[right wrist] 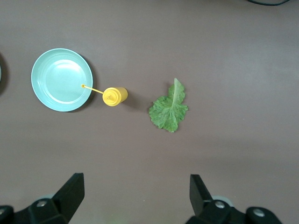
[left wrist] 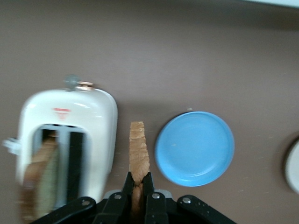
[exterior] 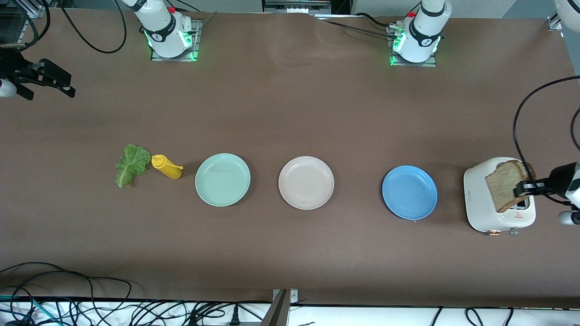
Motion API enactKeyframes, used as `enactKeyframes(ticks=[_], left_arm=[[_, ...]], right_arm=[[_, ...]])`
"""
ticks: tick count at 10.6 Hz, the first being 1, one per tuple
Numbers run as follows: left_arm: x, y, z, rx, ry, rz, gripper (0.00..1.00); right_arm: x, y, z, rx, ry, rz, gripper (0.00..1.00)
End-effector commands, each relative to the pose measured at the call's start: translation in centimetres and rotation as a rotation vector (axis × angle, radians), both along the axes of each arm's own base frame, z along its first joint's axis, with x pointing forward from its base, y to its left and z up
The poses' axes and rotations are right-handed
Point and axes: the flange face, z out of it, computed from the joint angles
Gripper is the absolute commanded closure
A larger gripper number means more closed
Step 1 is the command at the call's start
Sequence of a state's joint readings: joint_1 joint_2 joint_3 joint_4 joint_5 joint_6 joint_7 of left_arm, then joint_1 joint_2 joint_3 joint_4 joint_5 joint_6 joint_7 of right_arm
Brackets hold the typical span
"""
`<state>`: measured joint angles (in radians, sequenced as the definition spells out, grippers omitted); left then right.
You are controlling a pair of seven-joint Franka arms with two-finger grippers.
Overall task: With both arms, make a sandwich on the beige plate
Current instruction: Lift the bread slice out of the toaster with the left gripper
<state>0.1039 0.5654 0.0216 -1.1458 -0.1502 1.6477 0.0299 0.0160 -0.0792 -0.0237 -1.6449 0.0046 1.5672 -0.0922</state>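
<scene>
My left gripper (exterior: 521, 188) is shut on a slice of brown-crusted wholemeal bread (exterior: 505, 184) and holds it on edge in the air over the white toaster (exterior: 489, 217). In the left wrist view the slice (left wrist: 138, 147) stands pinched between the fingers of this gripper (left wrist: 138, 181), beside the toaster (left wrist: 100, 135), and another slice (left wrist: 39, 179) sits in a slot. The beige plate (exterior: 306, 182) lies bare at mid-table. A green lettuce leaf (exterior: 131, 164) lies toward the right arm's end. My right gripper (exterior: 52, 90) waits open in the air there, and its wrist view (right wrist: 136, 186) shows the leaf (right wrist: 169, 109) below.
A yellow squeeze bottle (exterior: 166, 166) stands upright between the lettuce and a mint-green plate (exterior: 222, 179). A blue plate (exterior: 409, 192) lies between the beige plate and the toaster. Cables run along the table edge nearest the front camera.
</scene>
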Motion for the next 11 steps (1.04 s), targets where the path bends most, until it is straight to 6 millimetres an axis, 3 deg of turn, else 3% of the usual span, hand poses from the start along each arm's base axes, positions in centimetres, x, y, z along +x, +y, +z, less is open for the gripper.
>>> enactKeyframes(ticks=[1,3,7,11], left_arm=[[0.5,-5.2,0.3,-0.114,0.023,0.105,1.0],[0.9,-7.9,-0.3,-0.281,0.036,0.171,1.0],[1.2,-13.5,-6.0,-0.535,0.04,0.329,1.0],[-0.3,-21.3,-11.4,-0.63,0.056,0.413,1.0]], right_arm=[[-0.3,0.1,0.8,0.003,-0.002,0.005,0.0],[-0.3,0.1,0.8,0.002,0.0,0.006,0.0],[-0.3,0.1,0.8,0.003,0.001,0.006,0.0],[-0.3,0.1,0.9,0.003,-0.002,0.006,0.0]])
